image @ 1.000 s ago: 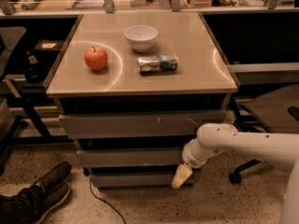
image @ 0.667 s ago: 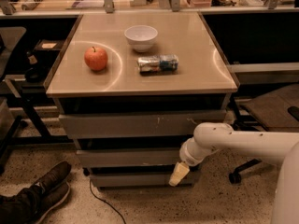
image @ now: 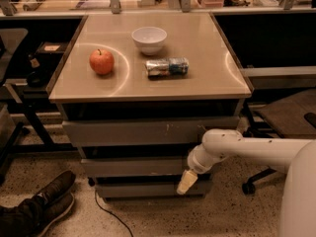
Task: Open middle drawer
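Observation:
The middle drawer point(image: 133, 167) is the mid-sized flat grey front of three on the cabinet under the table, and it looks shut. Above it is the larger grey front with white scratch marks point(image: 148, 132). Below it is the shortest grey front point(image: 143, 189). My gripper point(image: 184, 182) is a pale tip at the end of the white arm point(image: 247, 149), which reaches in from the right. It hangs in front of the right part of the cabinet, at the lower edge of the middle drawer and over the bottom front.
On the tabletop point(image: 207, 78) lie a red apple point(image: 101, 61), a white bowl point(image: 149, 39) and a crushed can point(image: 167, 67). A person's shoe point(image: 47, 199) rests on the floor at the lower left. A chair base point(image: 256, 181) stands to the right. A cable point(image: 106, 214) runs along the floor.
My gripper has moved slightly left and up along the drawer fronts. The drawers have not visibly moved.

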`<state>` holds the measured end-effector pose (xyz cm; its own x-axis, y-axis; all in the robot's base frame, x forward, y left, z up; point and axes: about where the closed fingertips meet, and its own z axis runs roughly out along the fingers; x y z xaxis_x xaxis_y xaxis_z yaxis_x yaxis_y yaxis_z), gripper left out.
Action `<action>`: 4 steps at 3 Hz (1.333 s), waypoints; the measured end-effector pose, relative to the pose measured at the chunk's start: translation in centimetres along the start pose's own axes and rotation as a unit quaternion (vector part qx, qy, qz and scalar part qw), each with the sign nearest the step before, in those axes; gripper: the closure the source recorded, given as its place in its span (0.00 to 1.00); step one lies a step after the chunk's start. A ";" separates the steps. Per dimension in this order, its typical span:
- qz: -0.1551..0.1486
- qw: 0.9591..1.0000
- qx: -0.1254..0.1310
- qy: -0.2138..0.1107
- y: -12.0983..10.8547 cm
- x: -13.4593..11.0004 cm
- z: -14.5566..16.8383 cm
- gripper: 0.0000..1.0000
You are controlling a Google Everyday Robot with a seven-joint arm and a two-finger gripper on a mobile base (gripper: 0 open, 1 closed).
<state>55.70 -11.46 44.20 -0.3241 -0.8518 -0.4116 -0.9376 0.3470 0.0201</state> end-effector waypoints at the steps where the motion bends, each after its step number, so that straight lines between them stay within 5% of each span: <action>1: -0.009 1.000 -0.011 0.005 0.4 -0.2 1.4 0.00; 3: -0.066 0.995 -0.046 0.065 3.3 -0.6 1.4 0.00; 4: -0.063 0.991 -0.079 0.087 5.8 0.4 -2.8 0.00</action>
<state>49.82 -10.86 46.72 -0.2067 -0.9442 -0.2565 -0.9757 0.1795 0.1257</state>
